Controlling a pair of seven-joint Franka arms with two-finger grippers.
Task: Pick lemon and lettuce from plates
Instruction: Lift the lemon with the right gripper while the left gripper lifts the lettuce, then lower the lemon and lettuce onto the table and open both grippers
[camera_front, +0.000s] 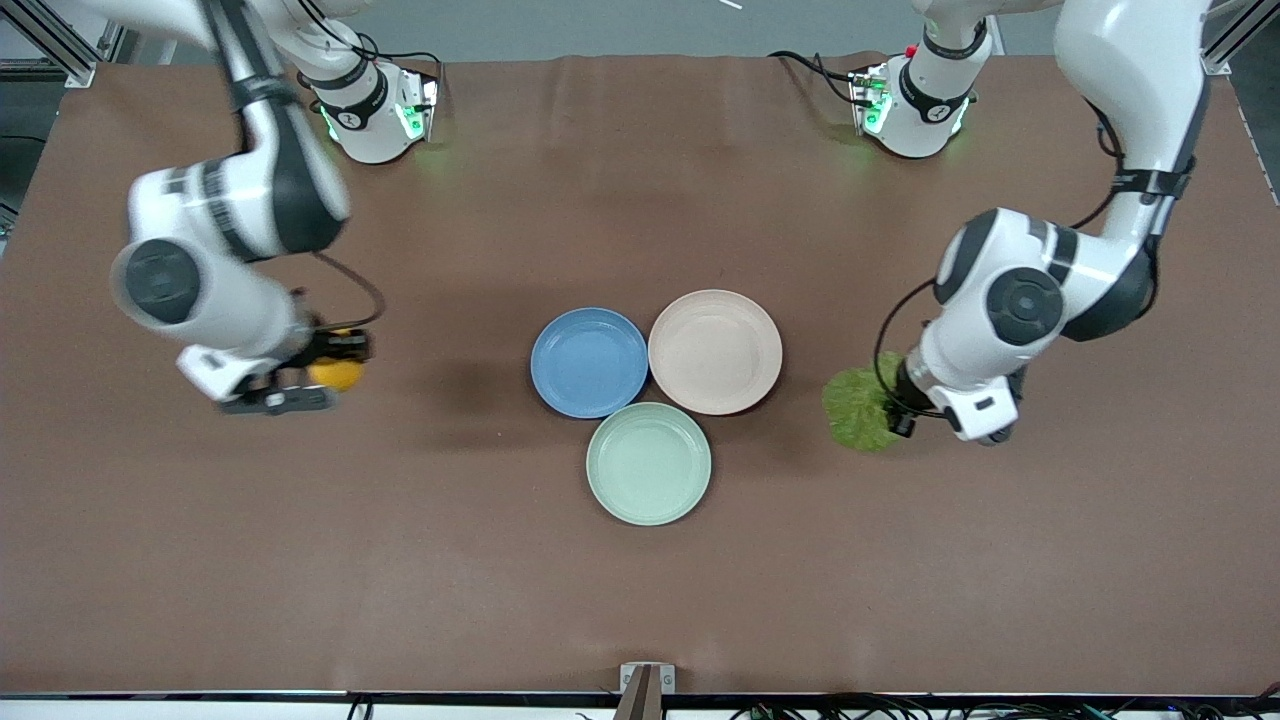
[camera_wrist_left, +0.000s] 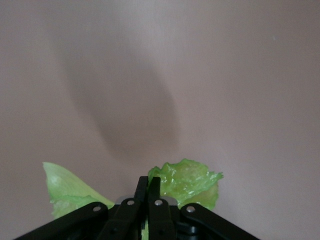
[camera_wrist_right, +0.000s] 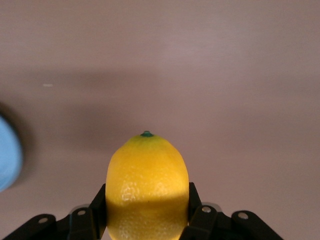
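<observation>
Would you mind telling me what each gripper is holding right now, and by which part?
The right gripper clamps the lemon across its sides, over bare table. The left gripper pinches the lettuce near the leaf's middle.

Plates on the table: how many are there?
3, clustered mid-table: round blue plate toward the right arm's end, round beige plate beside it, round pale mint-green plate nearest the front camera.

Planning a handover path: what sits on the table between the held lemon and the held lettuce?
In the front view, three empty plates: blue plate, beige plate, mint-green plate. Bare table flanks them.
</observation>
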